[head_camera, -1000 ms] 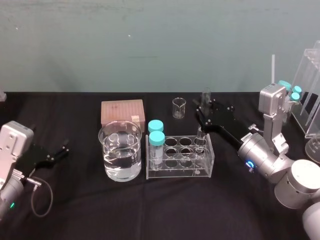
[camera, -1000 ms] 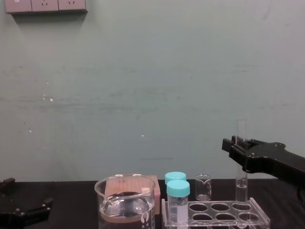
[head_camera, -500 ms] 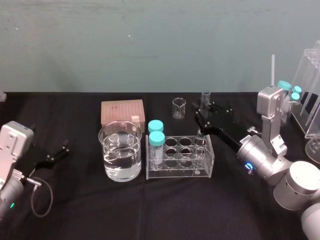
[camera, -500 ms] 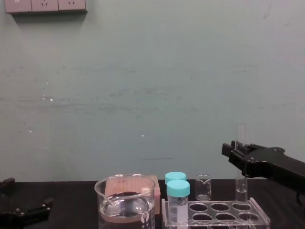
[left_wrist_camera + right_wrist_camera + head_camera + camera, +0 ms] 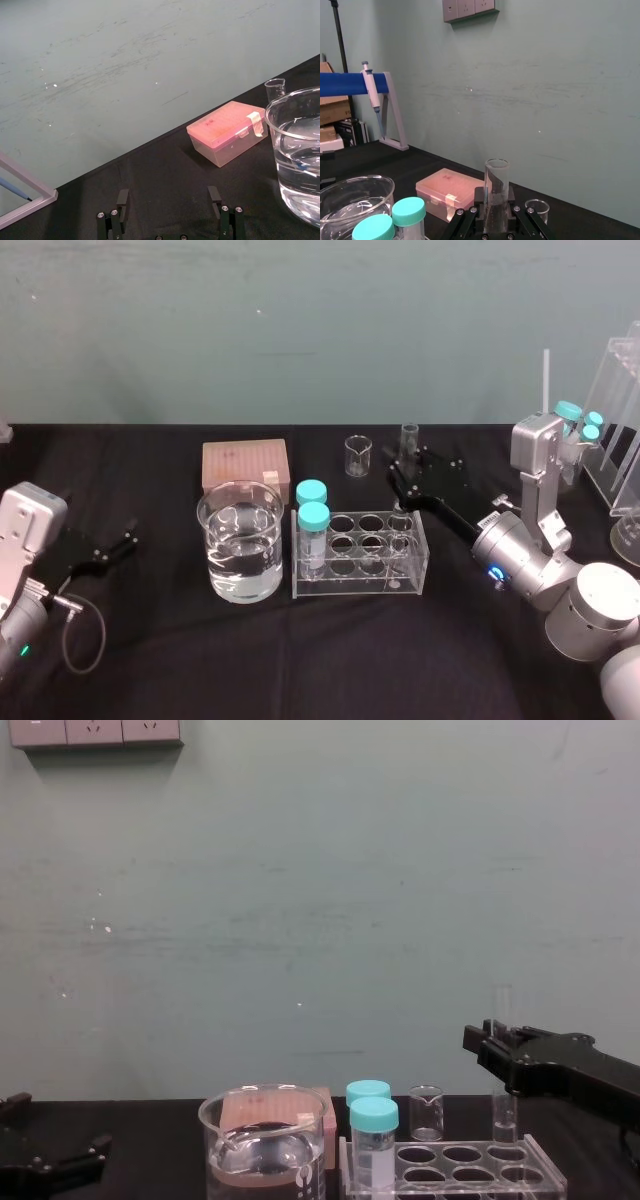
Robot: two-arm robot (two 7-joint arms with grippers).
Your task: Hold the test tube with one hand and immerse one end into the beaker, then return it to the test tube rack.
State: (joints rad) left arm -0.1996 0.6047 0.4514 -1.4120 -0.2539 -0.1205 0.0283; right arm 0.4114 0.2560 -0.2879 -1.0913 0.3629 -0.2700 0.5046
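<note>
The test tube (image 5: 408,439) stands upright with my right gripper (image 5: 405,483) shut on its middle. Its lower end is down at the far right hole of the clear test tube rack (image 5: 360,585). From the chest, the test tube (image 5: 503,1020) rises above the black right gripper (image 5: 492,1048) and meets the rack (image 5: 545,1172) below. The right wrist view has the test tube (image 5: 496,186) held between the fingers (image 5: 468,218). Left of the rack stands the beaker (image 5: 241,541), holding water. My left gripper (image 5: 112,545) rests open at the table's left, its fingers (image 5: 122,199) spread.
Two teal-capped vials (image 5: 313,517) stand in the rack's left holes. A pink box (image 5: 245,465) and a tiny beaker (image 5: 357,455) sit behind. A clear stand (image 5: 618,430) with more vials is at the far right. A pipette stand (image 5: 379,100) is off to the left.
My right gripper has come down with the test tube, lowering it at the rack's far right hole. The left arm has not moved.
</note>
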